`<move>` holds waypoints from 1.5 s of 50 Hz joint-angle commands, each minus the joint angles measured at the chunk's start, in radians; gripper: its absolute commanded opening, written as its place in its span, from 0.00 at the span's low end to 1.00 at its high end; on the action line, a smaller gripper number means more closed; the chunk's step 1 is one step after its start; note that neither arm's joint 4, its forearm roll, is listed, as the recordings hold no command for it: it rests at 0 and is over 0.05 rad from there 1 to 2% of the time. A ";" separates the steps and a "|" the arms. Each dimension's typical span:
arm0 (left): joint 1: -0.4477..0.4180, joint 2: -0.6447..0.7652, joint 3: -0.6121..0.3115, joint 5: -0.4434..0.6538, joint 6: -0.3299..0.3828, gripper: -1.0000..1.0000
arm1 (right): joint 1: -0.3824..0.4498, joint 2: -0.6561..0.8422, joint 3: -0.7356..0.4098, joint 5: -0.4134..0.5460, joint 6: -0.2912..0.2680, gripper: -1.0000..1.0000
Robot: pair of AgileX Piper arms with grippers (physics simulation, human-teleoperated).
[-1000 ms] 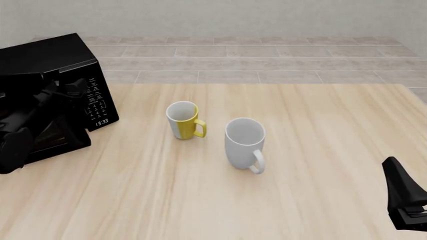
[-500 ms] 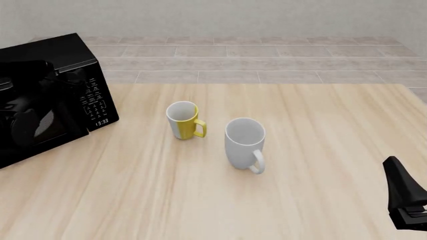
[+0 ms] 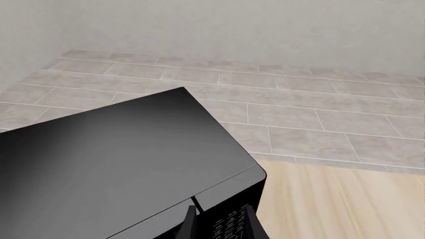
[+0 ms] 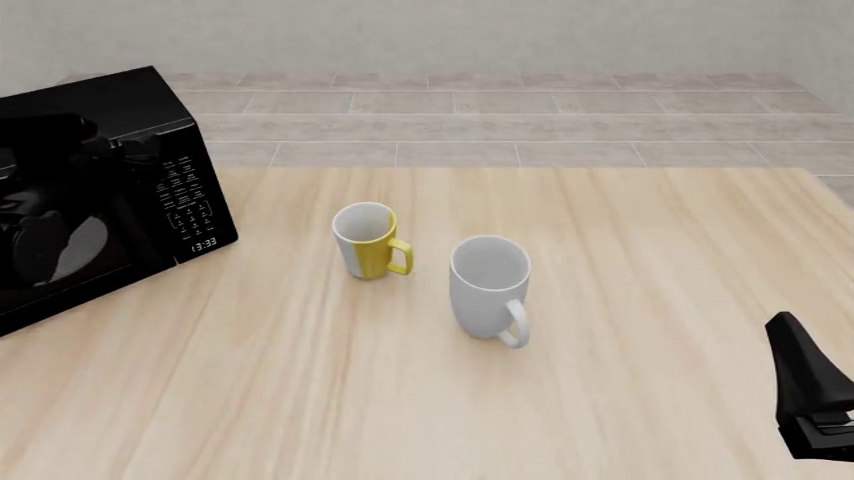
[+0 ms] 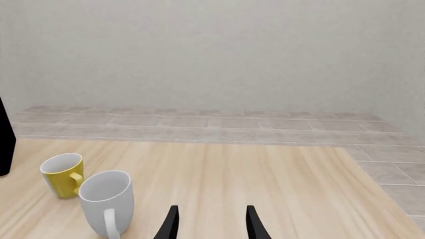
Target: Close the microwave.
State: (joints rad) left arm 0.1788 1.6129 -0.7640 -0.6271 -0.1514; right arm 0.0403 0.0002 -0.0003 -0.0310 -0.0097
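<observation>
The microwave (image 4: 100,190) has a glossy black casing, smooth enough to carry soft reflections on its door and top. Beside it, the table (image 4: 601,260) looks like pale matt wood with fine grain. The yellow mug (image 4: 366,240) and white mug (image 4: 490,288) near the microwave seem glazed ceramic, perhaps.

The microwave (image 4: 100,190) blocks the far-left tabletop (image 4: 641,260). The yellow mug (image 4: 366,240) and white mug (image 4: 490,288) stand mid-table, a narrow gap between them. The right half lies open.
</observation>
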 commanded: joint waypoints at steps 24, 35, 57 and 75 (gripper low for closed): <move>-0.068 -0.259 0.407 -0.080 0.073 1.00 | 0.004 0.000 0.000 0.006 0.018 1.00; -0.104 -0.688 0.581 0.077 0.096 1.00 | 0.007 0.000 0.000 0.006 0.019 1.00; -0.207 -1.391 0.599 0.674 0.109 1.00 | 0.002 0.000 0.000 0.009 0.020 1.00; -0.242 -1.613 0.529 0.869 0.130 1.00 | -0.005 0.000 0.000 -0.005 0.019 1.00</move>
State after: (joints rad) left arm -0.0479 0.0973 -0.2514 0.1917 -0.0297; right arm 0.0400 0.0005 -0.0001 -0.0313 0.0083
